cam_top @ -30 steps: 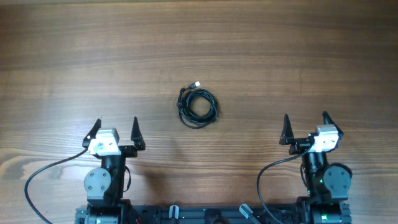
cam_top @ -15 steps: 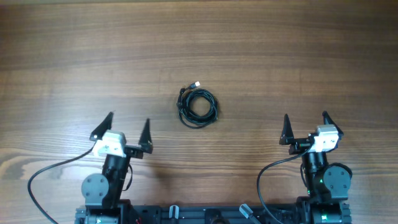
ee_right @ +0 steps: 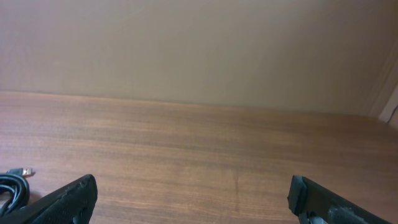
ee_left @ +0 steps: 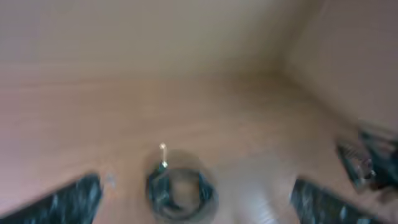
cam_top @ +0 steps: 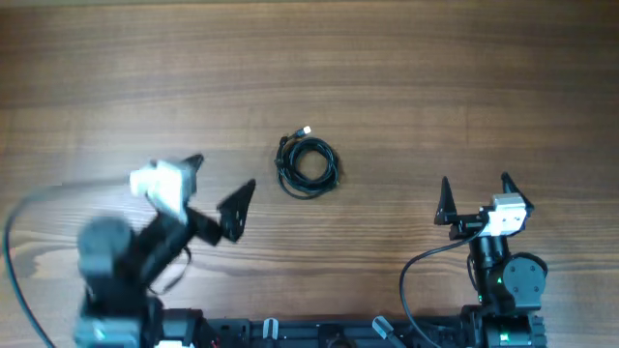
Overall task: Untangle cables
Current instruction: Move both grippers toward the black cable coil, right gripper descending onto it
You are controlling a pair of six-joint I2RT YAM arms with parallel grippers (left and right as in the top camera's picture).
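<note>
Wood-grain table [cam_top: 435, 77] carries the cables [cam_top: 308, 167] as one small coil near its middle, so the left gripper [cam_top: 226, 169], jaws apart, angles toward it, probably to reach in, while the right gripper [cam_top: 474, 179] sits wide-jawed by the near edge.

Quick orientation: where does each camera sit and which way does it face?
Overhead: above the table, looking straight down at the coiled cables; both arms show, left gripper and right gripper open.
Left wrist: high, blurred, facing the cables; its two fingers frame them.
Right wrist: low, facing across the table to the wall; fingers at bottom corners.
Shared: all three show the cables, at the right wrist view's left edge.
</note>
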